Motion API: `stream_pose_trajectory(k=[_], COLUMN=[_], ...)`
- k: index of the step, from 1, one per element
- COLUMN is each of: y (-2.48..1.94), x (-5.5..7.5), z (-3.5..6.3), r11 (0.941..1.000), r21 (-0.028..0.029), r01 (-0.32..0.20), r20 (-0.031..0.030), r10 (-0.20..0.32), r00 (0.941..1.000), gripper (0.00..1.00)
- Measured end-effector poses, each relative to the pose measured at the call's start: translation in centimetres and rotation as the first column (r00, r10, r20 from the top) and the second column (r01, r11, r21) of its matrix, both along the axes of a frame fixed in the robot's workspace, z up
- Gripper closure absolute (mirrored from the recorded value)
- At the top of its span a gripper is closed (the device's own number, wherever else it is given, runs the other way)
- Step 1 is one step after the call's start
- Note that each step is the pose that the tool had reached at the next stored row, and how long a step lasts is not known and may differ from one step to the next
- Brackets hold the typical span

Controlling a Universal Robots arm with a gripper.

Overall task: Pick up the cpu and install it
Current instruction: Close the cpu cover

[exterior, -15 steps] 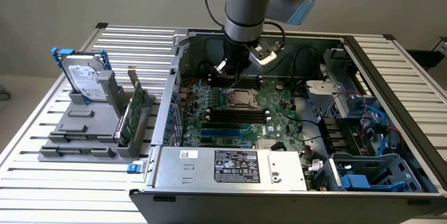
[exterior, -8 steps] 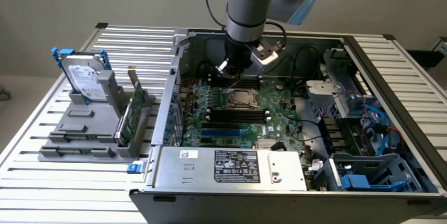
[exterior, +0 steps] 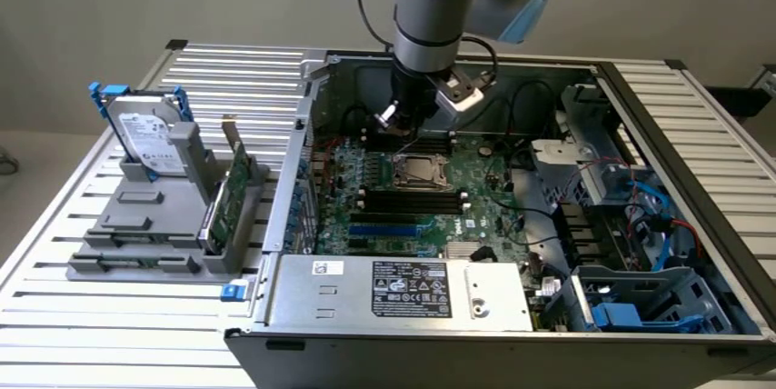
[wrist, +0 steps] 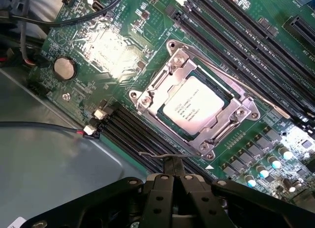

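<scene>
At the exterior view's left, a hard drive with a white label stands upright in a grey holder on the slatted tabletop, with a green card on edge in the same holder, just beside it. Next comes the open computer case, lying on its side with a labelled power supply along its near edge and the green motherboard behind that. The cpu lies flat in the socket frame near the board's middle. In the wrist view the cpu shows its silvery top with printed text, and the metal socket frame sits around it, a coin battery well apart from it. The robot arm reaches down into the case, and the claw hangs just above the board, beside the socket and clear of the chip. In the wrist view the claw looks narrow, tips together with nothing between them. At the exterior view's right are blue cables and a blue drive cage.
</scene>
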State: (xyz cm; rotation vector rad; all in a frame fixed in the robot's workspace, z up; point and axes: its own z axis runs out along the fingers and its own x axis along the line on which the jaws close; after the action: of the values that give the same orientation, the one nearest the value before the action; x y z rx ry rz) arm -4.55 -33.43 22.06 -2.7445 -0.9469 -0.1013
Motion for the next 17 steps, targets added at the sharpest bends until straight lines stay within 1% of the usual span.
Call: stream_pose_trajectory(k=[8, 17], y=[0.0, 0.0], x=[0.52, 0.69], z=[-0.25, -0.76], r11=[1.0, 0.9998], r21=[-0.0002, -0.0011], r01=[-0.01, -0.02], r20=[0.0, 0.0], r10=[0.01, 0.02], r00=[1.0, 0.9998], gripper=[0.89, 0.89])
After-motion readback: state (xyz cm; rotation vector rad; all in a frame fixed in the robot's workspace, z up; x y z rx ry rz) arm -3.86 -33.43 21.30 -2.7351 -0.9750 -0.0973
